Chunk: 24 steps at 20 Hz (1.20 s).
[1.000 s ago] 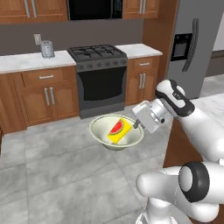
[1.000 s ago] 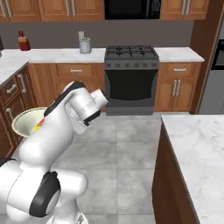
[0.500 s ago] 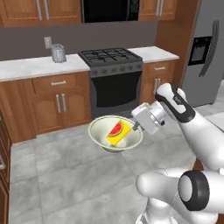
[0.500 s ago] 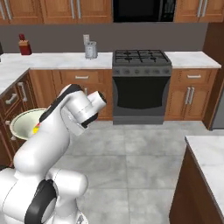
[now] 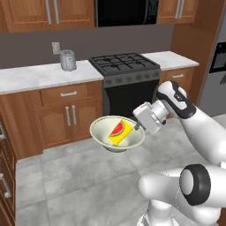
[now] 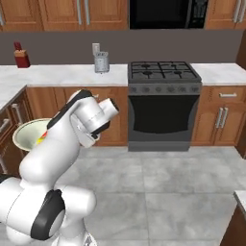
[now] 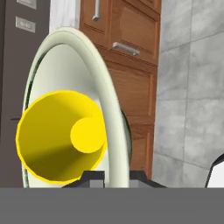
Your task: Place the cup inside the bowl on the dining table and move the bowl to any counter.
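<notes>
The pale cream-green bowl hangs in the air above the grey tile floor, in front of the oven. The yellow cup lies on its side inside it, red watermelon mark up. My gripper is shut on the bowl's right rim. The hand view has the bowl's thin rim running between the two fingertips, with the cup's open mouth left of it. From the right base, my arm hides most of the bowl. The counter runs along the back wall. A corner of the dining table shows at lower right.
A black stove and oven is set into the counter, with a metal toaster to its left. A red item stands at the counter's far left. Cabinet drawers line the left side. A grey fridge stands at right.
The whole scene has slid to the right in both base views, so the base has moved. The bowl with the cup stays held in the same place relative to the arm.
</notes>
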### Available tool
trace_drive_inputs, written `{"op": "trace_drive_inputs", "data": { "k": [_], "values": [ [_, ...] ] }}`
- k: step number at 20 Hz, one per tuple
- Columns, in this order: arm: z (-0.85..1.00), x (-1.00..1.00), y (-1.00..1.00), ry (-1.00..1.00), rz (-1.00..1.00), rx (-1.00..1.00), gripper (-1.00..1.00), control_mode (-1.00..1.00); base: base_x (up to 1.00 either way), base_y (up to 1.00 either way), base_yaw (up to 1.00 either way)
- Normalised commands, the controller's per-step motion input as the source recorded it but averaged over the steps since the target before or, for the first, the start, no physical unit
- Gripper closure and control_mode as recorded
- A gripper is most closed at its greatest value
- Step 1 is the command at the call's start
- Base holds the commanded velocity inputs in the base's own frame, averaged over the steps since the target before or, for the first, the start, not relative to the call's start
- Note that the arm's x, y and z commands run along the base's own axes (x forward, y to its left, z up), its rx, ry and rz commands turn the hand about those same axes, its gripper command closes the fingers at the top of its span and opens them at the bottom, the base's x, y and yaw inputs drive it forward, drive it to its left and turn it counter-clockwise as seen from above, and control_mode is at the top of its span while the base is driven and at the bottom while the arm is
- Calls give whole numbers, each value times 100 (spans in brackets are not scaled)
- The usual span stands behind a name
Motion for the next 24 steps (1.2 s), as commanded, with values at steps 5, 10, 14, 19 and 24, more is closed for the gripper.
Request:
{"op": "trace_drive_inputs", "data": {
  "k": [5,10,14,19,24],
  "values": [
    [0,0,0,0,0,0,100,100,67,71,0],
    [0,0,0,0,0,0,100,100,88,54,0],
    [0,0,0,0,0,0,100,100,94,39,0],
    [0,0,0,0,0,0,100,100,77,37,0],
    [0,0,0,0,0,0,100,100,61,59,0]
  ]
}}
